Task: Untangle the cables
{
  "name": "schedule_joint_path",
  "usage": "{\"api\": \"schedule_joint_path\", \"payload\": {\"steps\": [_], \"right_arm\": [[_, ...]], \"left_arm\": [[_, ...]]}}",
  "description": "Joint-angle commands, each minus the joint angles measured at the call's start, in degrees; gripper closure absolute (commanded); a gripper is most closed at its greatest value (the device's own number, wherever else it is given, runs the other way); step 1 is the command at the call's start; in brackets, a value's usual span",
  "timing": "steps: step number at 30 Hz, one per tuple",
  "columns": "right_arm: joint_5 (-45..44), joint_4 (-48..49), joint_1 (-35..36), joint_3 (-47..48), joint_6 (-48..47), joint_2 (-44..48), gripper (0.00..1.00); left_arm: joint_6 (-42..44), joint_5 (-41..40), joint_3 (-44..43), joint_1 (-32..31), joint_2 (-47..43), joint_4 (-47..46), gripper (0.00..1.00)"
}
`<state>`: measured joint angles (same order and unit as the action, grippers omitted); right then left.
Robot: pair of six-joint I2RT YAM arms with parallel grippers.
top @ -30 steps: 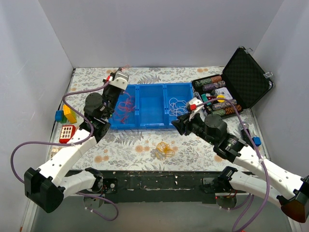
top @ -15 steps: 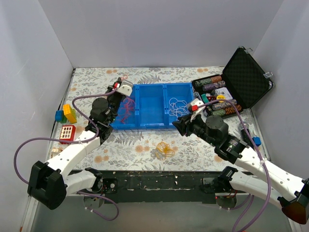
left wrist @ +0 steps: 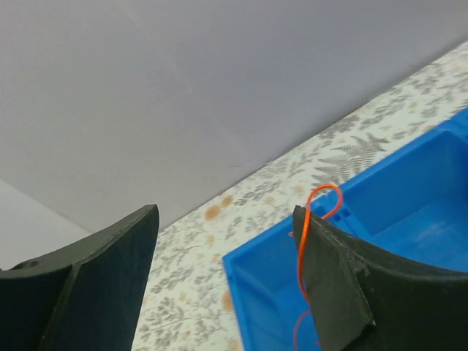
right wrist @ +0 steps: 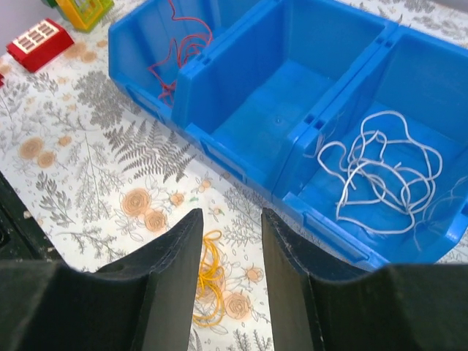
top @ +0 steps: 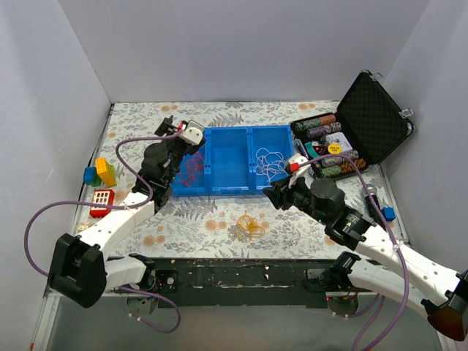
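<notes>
The left pincer (left wrist: pixel 225 219) is seen with its fingers set wide apart, and nothing is clamped between them. A thin red strand (left wrist: pixel 316 201) is looped up along the inner edge of the finger nearer the blue bin (left wrist: pixel 395 175) (whether it is hooked on that finger or merely passes beside it cannot be told). The other dark red cables (right wrist: pixel 178 53) are gathered in the bin's end compartment, just beyond and below this pincer.

The right pincer (right wrist: pixel 230 219) is likewise held apart and empty, hovering above the patterned table (right wrist: pixel 95 139) just short of the bin's near wall. The yellow cables (right wrist: pixel 208 281) are found on the table directly below the gap between its fingers, bunched small and loose. The white cables (right wrist: pixel 380 172) are spread in the opposite end compartment, ahead of this pincer and off to its right. A red toy block (right wrist: pixel 36 44) is set on the table well off to its left.
</notes>
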<state>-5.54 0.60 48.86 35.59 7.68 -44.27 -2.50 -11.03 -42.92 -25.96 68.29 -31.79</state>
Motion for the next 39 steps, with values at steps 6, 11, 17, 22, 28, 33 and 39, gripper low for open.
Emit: {"api": "schedule_joint_path", "payload": {"steps": [6,11,17,22,28,33,39], "right_arm": [[3.95,2.91,-0.08,-9.65,4.97,0.68,0.52],[11.06,7.56,-0.08,-15.02,7.34,-1.6,0.48],[14.15,15.64,-0.08,-17.14,7.26,-7.66,0.46],[14.59,21.98,-0.08,-16.35,4.54,-14.16,0.43],[14.59,21.63,-0.08,-13.09,3.22,-18.92,0.43],[13.37,20.41,-0.08,-13.09,2.87,-17.26,0.43],[11.61,19.0,-0.08,-14.67,2.87,-14.0,0.44]], "left_arm": [[-4.89,36.11,-3.13,-0.23,-11.07,25.42,0.18],[0.47,41.08,1.41,-8.13,-10.81,35.13,0.27],[-4.95,38.2,7.93,-11.57,-9.76,26.71,0.26],[-7.52,34.94,8.72,-11.57,-10.1,24.33,0.25],[-4.63,21.48,11.02,-10.7,-8.09,13.07,0.31],[0.21,27.72,9.25,-5.61,-7.29,20.88,0.26],[1.52,35.79,7.32,5.73,-9.57,27.38,0.27]]}}
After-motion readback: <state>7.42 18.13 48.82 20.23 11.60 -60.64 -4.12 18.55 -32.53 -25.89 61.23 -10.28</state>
